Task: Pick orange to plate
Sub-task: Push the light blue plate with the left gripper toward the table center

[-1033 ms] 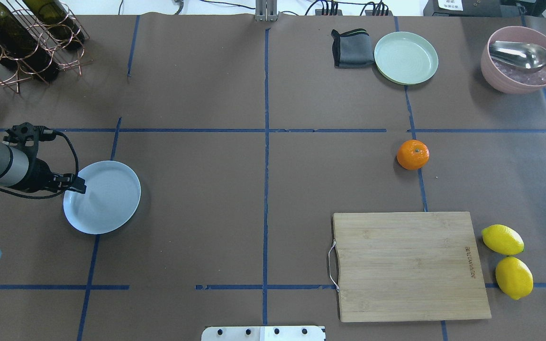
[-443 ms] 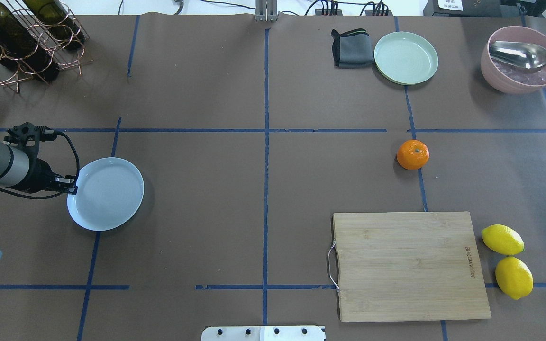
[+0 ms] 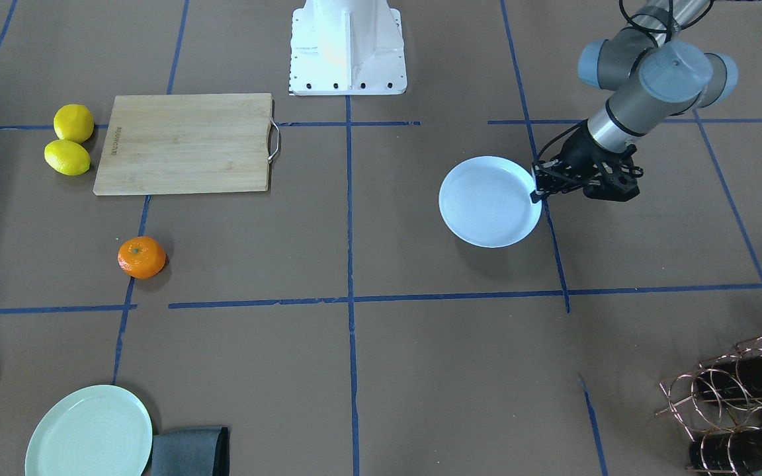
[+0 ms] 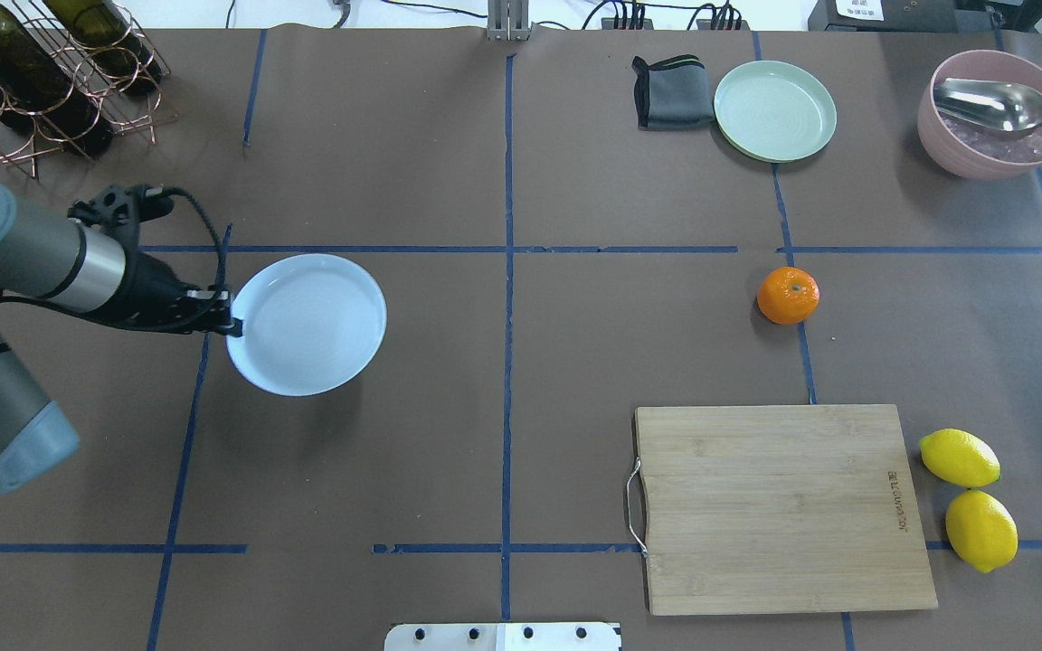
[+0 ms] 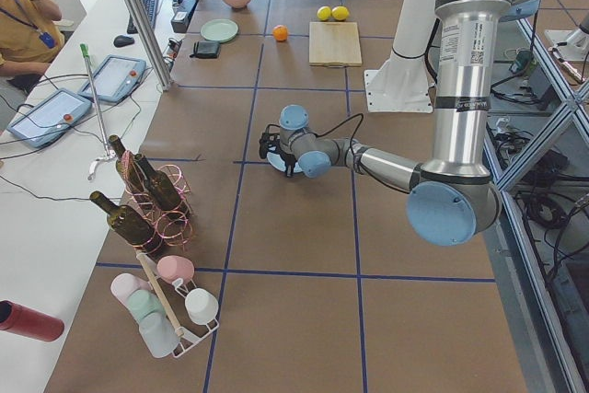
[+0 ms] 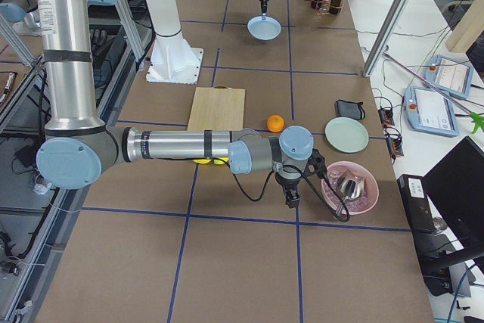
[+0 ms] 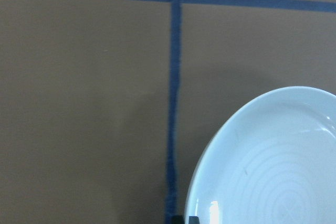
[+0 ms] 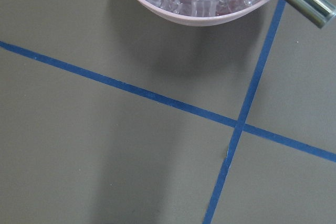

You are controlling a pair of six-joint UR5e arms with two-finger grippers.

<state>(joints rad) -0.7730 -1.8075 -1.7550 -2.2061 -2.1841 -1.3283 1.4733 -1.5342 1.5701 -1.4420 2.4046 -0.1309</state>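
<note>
The orange [image 4: 788, 296] sits on the brown table right of centre, beside a blue tape line, with nothing touching it; it also shows in the front view [image 3: 141, 257]. The white plate [image 4: 313, 325] hangs just above the table at centre left and casts a shadow below. My left gripper [image 4: 230, 323] is shut on its near-left rim [image 3: 535, 192]; the left wrist view shows the plate [image 7: 273, 171] at lower right. My right gripper [image 6: 291, 200] appears in the exterior right view, low beside the pink bowl. Open or shut, I cannot tell.
A wooden cutting board [image 4: 783, 506] lies near right, two lemons [image 4: 959, 457] beside it. A mint-green plate [image 4: 774, 110], a grey cloth [image 4: 670, 92] and a pink bowl [image 4: 991, 145] with ice and a spoon stand at the back right. A wine rack [image 4: 42, 81] fills the back left.
My left gripper has carried the plate to the right and farther from the robot, raising it off the table. The orange has not moved.
</note>
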